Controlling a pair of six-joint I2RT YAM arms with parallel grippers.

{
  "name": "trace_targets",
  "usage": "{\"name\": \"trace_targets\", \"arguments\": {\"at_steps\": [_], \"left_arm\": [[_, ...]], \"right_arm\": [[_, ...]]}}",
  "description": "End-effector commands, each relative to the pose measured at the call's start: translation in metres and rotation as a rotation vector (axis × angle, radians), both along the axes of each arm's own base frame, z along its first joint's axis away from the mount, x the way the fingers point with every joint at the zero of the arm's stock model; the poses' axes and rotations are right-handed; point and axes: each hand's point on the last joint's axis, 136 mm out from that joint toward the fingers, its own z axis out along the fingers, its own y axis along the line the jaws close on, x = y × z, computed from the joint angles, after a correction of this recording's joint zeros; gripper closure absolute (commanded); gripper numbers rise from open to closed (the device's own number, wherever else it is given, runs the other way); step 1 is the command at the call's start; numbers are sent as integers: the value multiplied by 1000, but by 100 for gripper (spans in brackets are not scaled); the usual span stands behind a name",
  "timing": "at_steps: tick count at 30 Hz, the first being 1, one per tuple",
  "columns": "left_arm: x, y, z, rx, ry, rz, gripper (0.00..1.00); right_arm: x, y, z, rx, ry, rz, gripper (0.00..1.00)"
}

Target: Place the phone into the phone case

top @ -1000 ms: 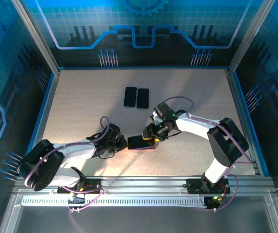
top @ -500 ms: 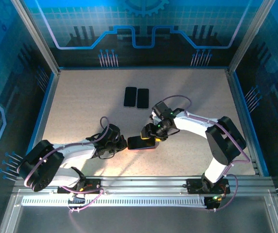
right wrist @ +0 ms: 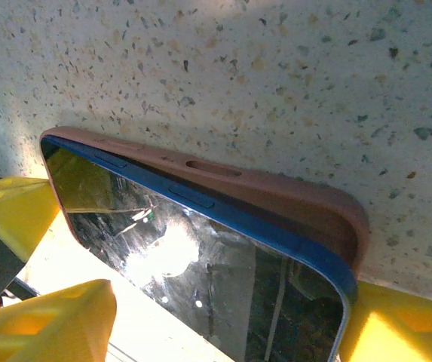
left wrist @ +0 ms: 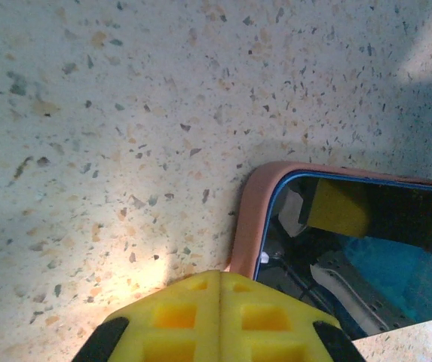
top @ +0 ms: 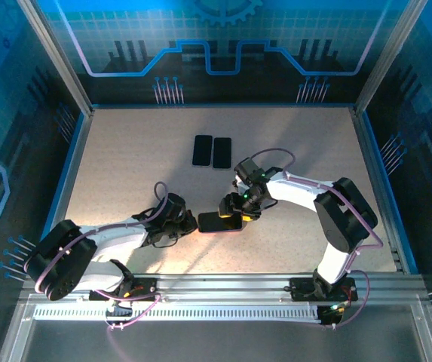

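Slippage is the main worry, since the phone (right wrist: 200,279) looks only partly seated in the pink case (right wrist: 276,196). From the right wrist, the phone's blue edge stands proud of the case's long wall just ahead of the right gripper (right wrist: 223,320), most of all toward the corner by that gripper's right-hand finger. The right gripper is spread, with one yellow finger to each side and the screen lying between them. One finger seems to touch the case corner, but I cannot tell whether either finger is bearing down. The left gripper (left wrist: 219,317) has its fingers pressed together and butted against the end of the case directly in front of it, apparently as a stop. At that end the phone's corner appears to sit inside the lip. If the right gripper pushes down or sideways while the raised edge is still out, the soft wall could fold under the phone rather than wrap over it, and the phone would jam crooked. A sideways push could also skid the whole thing across the speckled tabletop (left wrist: 125,113), because the closed left gripper meets only a narrow patch of the rounded end and might ride up over it or slide off. Pressure near one corner alone may pop the seated end back out. Hard pads on glossy glass may slip instead of pressing.
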Motion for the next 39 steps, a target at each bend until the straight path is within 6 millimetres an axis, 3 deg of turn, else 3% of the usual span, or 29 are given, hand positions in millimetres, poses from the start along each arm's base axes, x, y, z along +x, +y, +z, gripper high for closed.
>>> {"name": "trace_targets", "arguments": {"at_steps": [1, 8, 26, 28, 29, 33, 36, 39], "left_arm": [[-3, 2, 3, -2, -16, 4, 97], [-3, 7, 13, 9, -39, 8, 97], [13, -14, 32, -29, -85, -19, 97], [15, -18, 33, -28, -85, -24, 97], [17, -20, 33, -31, -87, -26, 97], [20, -29, 31, -41, -80, -37, 97], [19, -33, 29, -38, -70, -44, 97], [18, -34, 23, -28, -59, -48, 97]], "right_arm": [[-2, 4, 2, -18, -2, 25, 24], [0, 3, 7, -15, -22, 24, 14], [0, -10, 35, 20, -124, 20, 16], [-5, -12, 35, 26, -134, 27, 22], [-8, -15, 34, 25, -133, 27, 30], [-18, -23, 28, 11, -127, 36, 73], [-25, -30, 21, -3, -125, 42, 97], [-31, -34, 11, -13, -113, 46, 100]]}}
